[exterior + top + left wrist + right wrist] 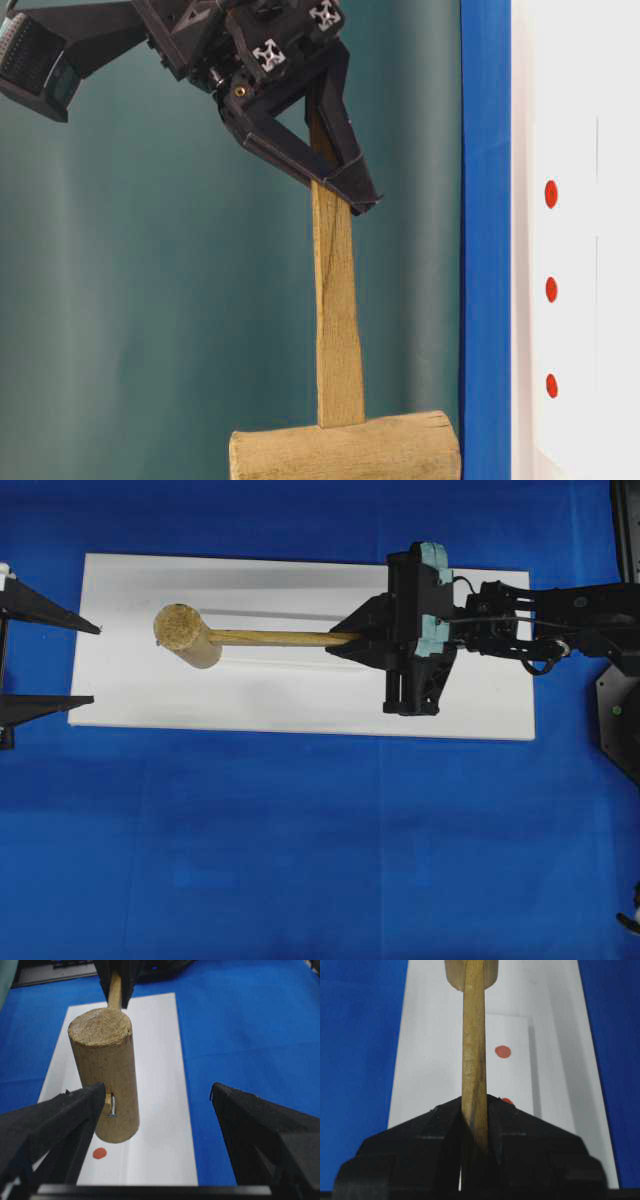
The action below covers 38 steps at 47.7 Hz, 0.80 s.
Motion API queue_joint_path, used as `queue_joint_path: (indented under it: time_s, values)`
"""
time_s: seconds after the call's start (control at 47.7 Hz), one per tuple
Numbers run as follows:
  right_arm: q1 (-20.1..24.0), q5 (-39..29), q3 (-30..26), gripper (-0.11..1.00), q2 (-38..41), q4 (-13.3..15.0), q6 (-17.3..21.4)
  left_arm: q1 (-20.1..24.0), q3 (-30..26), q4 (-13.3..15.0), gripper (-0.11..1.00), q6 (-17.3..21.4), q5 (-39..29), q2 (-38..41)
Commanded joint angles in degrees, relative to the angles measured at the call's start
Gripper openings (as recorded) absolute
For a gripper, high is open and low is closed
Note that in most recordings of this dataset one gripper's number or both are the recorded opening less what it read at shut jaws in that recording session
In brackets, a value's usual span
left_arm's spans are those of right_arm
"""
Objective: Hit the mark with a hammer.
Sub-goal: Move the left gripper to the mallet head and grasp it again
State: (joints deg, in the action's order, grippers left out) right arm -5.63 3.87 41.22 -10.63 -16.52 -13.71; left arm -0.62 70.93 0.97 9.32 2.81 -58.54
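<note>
The hammer [190,636] sits in your right gripper [350,640], whose jaws are clamped tight on the flat handle; the head hangs over the left part of the white block [300,710], inside its edges. Your left gripper [92,665] waits off the block's left end, jaws spread wide with nothing between them, and blue cloth [300,860] lies open on all sides of the block. From overhead you see no dots, since arm and hammer cover them. The table-level view gives you all three in a row, the mark [551,290] in the middle, with the hammer head clear of the block's surface. Your right wrist camera shows only two dots beside the handle.
</note>
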Motion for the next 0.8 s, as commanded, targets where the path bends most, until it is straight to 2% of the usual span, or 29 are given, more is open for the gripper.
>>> queue_joint_path:
  time_s: [0.0, 0.126, 0.314, 0.587, 0.776]
  values:
    - [0.09, 1.05, -1.93, 0.02, -0.70, 0.26, -0.09, 0.18, -0.53, 0.09, 0.85, 0.00, 0.44, 0.62]
    - [0.18, 1.05, -1.93, 0.02, -0.70, 0.18, -0.09, 0.70, -0.53, 0.26, 0.85, -0.79, 1.58, 1.32]
    - [0.18, 1.41, -1.93, 0.02, -0.70, 0.18, -0.18, 2.55, -0.44, 0.35, 0.85, -4.66, 8.09, 6.50]
    - [0.18, 1.58, -1.93, 0.02, -0.70, 0.26, -0.26, 3.43, -3.43, 0.35, 0.89, -4.83, 16.70, 18.46]
    - [0.26, 1.58, -1.85, 0.02, -0.70, 0.26, -0.26, 4.39, -7.03, 0.35, 0.93, -5.19, 18.54, 26.46]
